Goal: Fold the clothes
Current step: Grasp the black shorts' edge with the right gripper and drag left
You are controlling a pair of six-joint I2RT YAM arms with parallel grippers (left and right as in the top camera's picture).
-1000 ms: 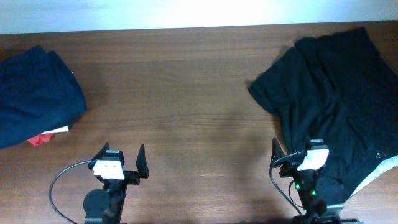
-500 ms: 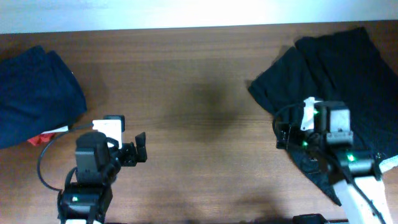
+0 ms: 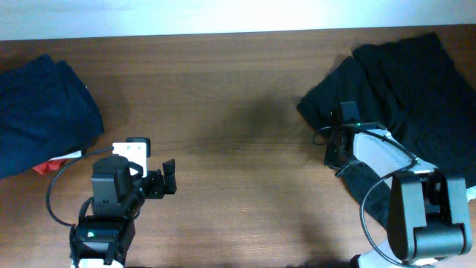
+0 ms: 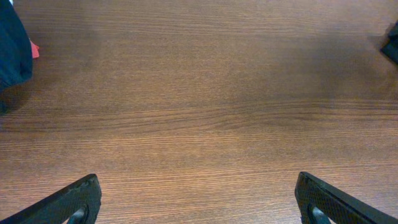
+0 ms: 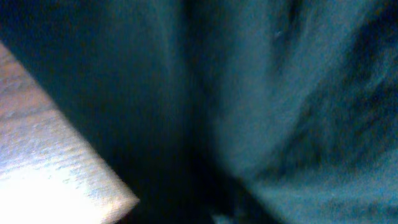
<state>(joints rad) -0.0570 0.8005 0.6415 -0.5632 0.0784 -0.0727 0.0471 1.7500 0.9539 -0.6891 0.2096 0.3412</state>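
The left claw (image 4: 199,202) gapes wide above table (image 4: 199,93); right claw (image 3: 342,123) at clothes (image 3: 416,82), gap untellable.

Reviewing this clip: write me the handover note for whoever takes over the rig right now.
Left gripper: open, empty, above bare table, away from the job.
Right gripper: low at the left edge of the black garment. Its camera shows only blurred fabric, so open or shut cannot be told.
Black garment: lying rumpled at the table's right end, whitish patch at its near edge.
Done: no fold visible.
Left: secure a grip, spread it flat, fold.
The navy pile at the far left is not part of the job.
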